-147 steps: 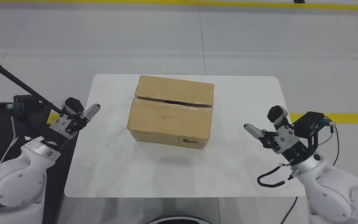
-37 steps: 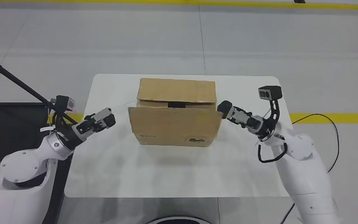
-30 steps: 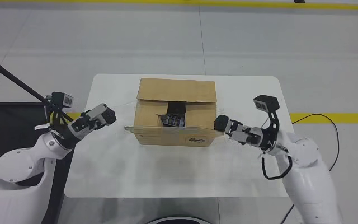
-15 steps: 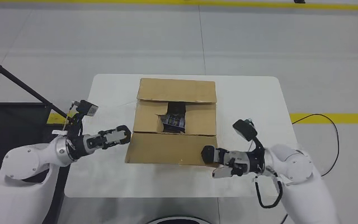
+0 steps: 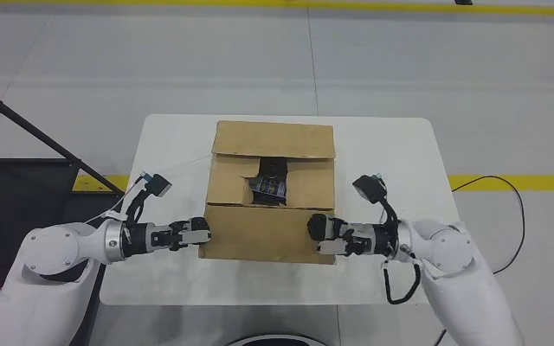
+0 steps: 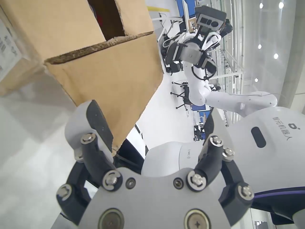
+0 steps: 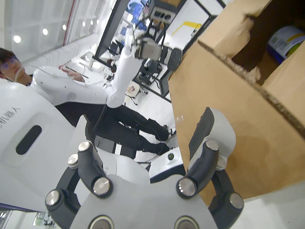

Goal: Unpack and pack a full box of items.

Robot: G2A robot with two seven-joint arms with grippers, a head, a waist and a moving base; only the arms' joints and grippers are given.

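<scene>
— Left gripper (image 6: 152, 129): how does it stand?
— Fingers spread wide, pinching nothing. One pad (image 6: 99, 125) touches a corner of the front flap (image 6: 107, 77) of the cardboard box (image 5: 229, 182). The other finger is well clear of the card.
— And the right gripper (image 7: 147, 132)?
— Spread likewise. One finger (image 7: 209, 129) lies against the opposite end of that flap, whose edge reaches a little into the gap. The second finger touches nothing.
— Where is the box from the two of them?
— Just beyond both, on the white table (image 5: 381, 147). Its front flap is folded out toward the robot and stretches between the grippers, one at each end.
— Is it open?
— Partly. The rear flap (image 5: 273, 138) lies shut over the part farthest from the grippers. Two short side flaps (image 5: 310, 183) lean over the opening with a gap between them.
— Anything inside?
— Past the right gripper's finger, a round tin (image 7: 283, 41) with a blue, white and yellow label. From above, a dark item (image 5: 273, 183) shows in the gap; what it is I cannot tell.
</scene>
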